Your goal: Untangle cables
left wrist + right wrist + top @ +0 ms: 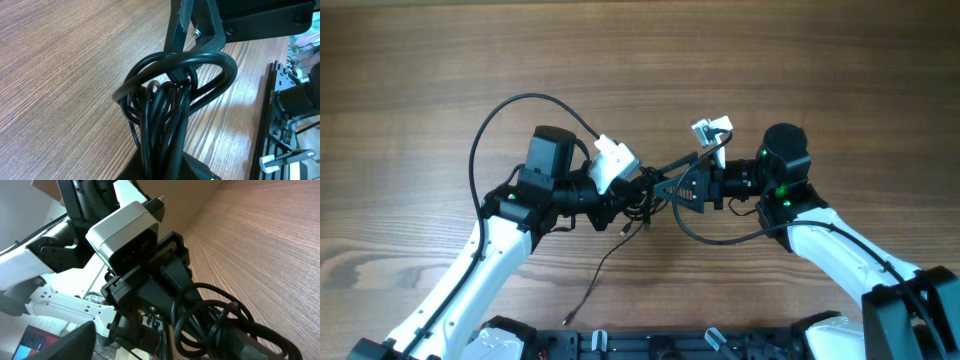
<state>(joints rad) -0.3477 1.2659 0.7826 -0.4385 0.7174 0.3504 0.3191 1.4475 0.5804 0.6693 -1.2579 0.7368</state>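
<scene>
**Item 1: cables** (pixel 638 207). Thin black wires gathered in one dark knotted bundle. It sits directly between the two grippers, where they meet tip to tip. The left wrist view shows the cables (pixel 170 105) as several glossy loops, stacked and crossing, rising from the near edge of the frame. One wide loop arches over the rest. The right wrist view shows the same loops (pixel 215 322) spread in front of the opposing arm.

**Item 2: loose strand** (pixel 606 260). A single wire hanging out of the bundle. It trails away from the left gripper toward the robot's base and lies on the desk. Its tip (pixel 567 320) is too small to make out.

**Item 3: left gripper** (pixel 620 205). Closed on the near end of the bundle. Its fingers are mostly hidden beneath the wires in its own view.

**Item 4: right gripper** (pixel 666 188). Its black fingers (pixel 176 30) converge and pinch into the top of the loops. It is clamped on the bundle from the side opposite the left gripper.

**Item 5: desk** (pixel 770 60). Wood-grain surface beneath both grippers.

**Item 6: white camera housing** (pixel 127 232). Mounted on the left wrist, just behind the left gripper.

**Item 7: thick cord** (pixel 480 135). Arches off the left arm, well behind its gripper.
</scene>
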